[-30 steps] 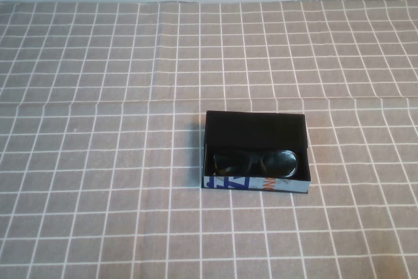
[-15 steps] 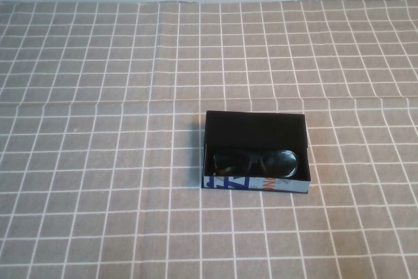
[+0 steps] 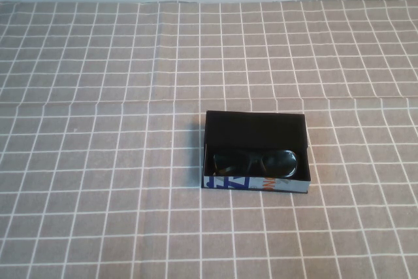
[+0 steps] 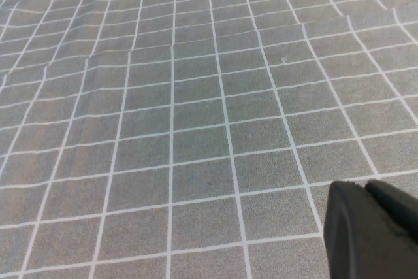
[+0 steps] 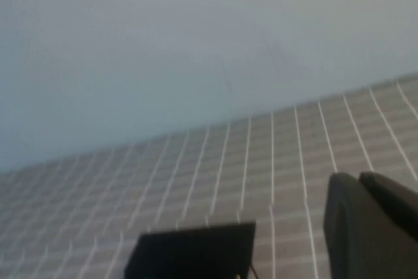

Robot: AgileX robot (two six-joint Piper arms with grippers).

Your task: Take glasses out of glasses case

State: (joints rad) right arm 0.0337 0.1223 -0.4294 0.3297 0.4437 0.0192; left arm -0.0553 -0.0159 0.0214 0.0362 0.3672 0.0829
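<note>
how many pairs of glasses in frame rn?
1. The black thick-framed glasses lie inside the open black rectangular glasses case, along its white printed side. Neither gripper shows in the high view.

No visible change since earlier.

Glasses (image 3: 255,161) inside glasses case (image 3: 255,129), toward its near side.

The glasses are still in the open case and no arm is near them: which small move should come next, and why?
Probably bring the right gripper toward the glasses case, which its wrist camera already sees. The glasses lie untouched inside, lid open. The left gripper faces only bare cloth.
</note>
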